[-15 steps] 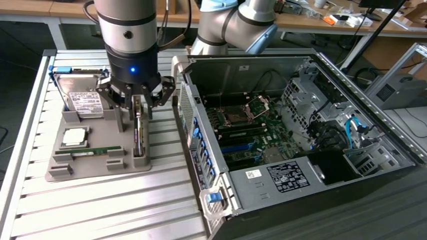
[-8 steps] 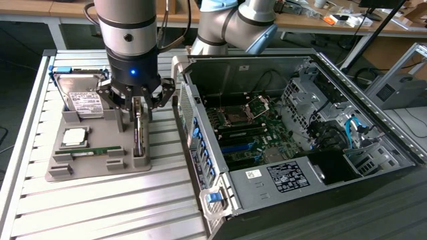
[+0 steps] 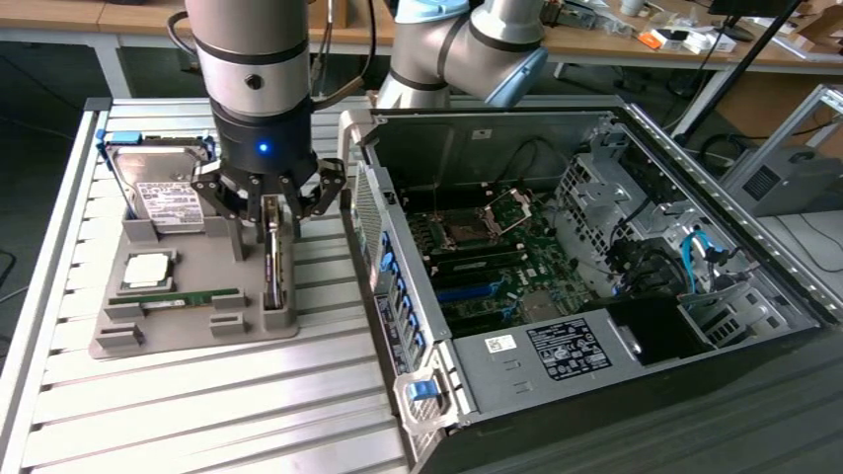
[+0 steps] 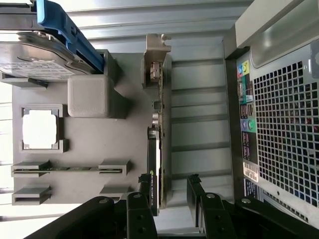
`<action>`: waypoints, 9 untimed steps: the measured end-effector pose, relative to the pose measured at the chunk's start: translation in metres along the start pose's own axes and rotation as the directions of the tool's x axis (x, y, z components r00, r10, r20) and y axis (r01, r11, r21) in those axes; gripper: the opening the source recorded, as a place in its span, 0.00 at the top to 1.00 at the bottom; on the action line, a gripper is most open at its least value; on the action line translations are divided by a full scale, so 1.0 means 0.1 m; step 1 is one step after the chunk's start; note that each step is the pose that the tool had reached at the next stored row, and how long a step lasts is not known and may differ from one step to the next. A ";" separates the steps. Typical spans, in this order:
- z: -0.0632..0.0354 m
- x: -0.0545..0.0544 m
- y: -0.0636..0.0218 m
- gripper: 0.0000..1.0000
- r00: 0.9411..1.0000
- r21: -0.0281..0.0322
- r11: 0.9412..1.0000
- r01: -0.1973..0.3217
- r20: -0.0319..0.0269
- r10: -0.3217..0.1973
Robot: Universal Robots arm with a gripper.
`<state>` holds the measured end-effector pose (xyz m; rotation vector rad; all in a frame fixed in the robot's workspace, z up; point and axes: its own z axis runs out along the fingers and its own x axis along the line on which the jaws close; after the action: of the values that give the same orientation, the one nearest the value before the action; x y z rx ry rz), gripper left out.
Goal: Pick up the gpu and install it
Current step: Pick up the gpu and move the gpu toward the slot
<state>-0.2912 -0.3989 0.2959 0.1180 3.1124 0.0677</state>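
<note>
**A:** Scanning from the exterior view's left, what could spoil this?

**B:** The hard drive (image 3: 165,197), CPU (image 3: 148,269) and memory stick (image 3: 185,298) fill the grey holder's (image 3: 178,341) left half and look safely apart. The gpu (image 3: 272,262) stands on edge in slots along the holder's right edge. The gripper (image 3: 270,222) hangs part open astride its near end, gripping nothing.

**A:** So the risk?

**B:** In the wrist view 1 finger (image 4: 147,189) sits nearer the card than the other. I judge that closing could shove it sideways and jam it in its slots. The open computer case (image 3: 455,148) stands just right of it, a rim to knock.

**A:** And the surroundings?

**B:** A slatted aluminium table (image 3: 197,415), with cluttered wooden desks (image 3: 593,44) behind.
</note>
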 end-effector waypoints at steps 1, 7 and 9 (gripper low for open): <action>0.007 0.00 0.000 0.58 1.000 0.000 1.000 0.000 0.000 0.000; 0.047 0.00 -0.002 0.58 1.000 0.000 1.000 0.000 0.000 0.000; 0.060 0.00 -0.003 0.58 1.000 0.000 1.000 0.000 0.000 0.000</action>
<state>-0.2912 -0.3989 0.2899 0.1180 3.1124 0.0677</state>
